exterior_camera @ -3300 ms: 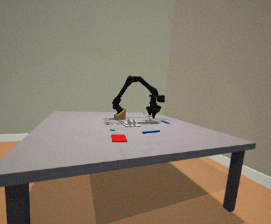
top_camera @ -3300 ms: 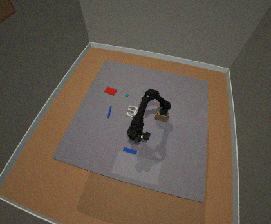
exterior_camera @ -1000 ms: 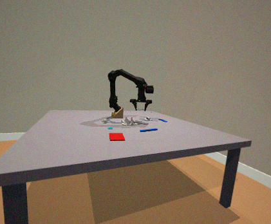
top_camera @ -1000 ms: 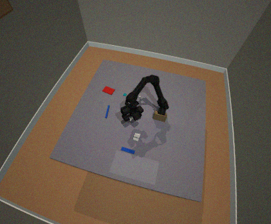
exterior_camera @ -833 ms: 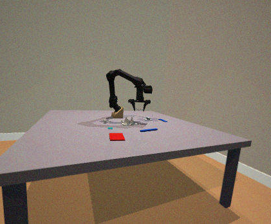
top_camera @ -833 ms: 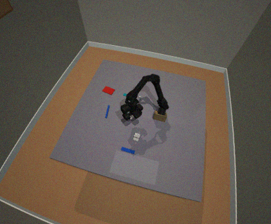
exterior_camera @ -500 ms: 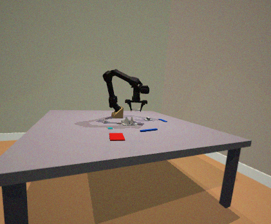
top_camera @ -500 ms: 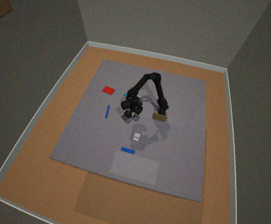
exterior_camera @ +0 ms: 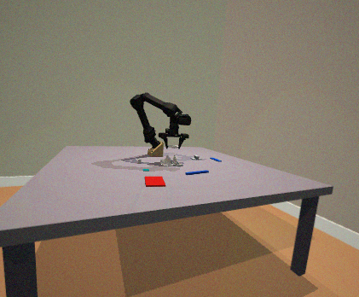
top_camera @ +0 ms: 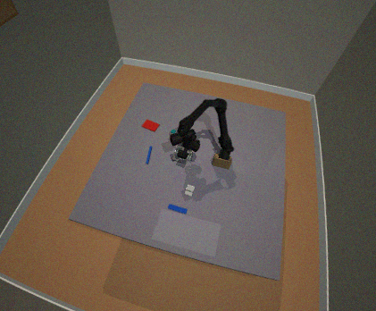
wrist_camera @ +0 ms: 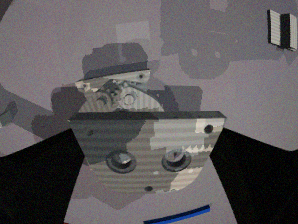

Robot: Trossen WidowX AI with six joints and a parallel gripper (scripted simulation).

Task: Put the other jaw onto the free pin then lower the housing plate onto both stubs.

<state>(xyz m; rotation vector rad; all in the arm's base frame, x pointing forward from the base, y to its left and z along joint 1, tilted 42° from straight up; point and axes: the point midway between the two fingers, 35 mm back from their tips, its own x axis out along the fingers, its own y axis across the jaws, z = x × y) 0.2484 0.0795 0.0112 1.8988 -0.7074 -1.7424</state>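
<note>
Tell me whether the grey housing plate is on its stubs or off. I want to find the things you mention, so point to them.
Off: the grey housing plate (wrist_camera: 146, 145) is gripped between the black gripper's fingers (top_camera: 183, 155) (exterior_camera: 174, 147), raised above the table.

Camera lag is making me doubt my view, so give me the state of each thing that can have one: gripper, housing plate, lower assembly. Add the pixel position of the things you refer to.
gripper (top_camera: 183, 155) (exterior_camera: 173, 147) (wrist_camera: 147, 131): fingers shut on the housing plate
housing plate (exterior_camera: 174, 146) (wrist_camera: 145, 142): held above the table, not lowered
lower assembly (exterior_camera: 170, 162) (wrist_camera: 145, 103): uncovered; gear mesh cannot be told
</note>
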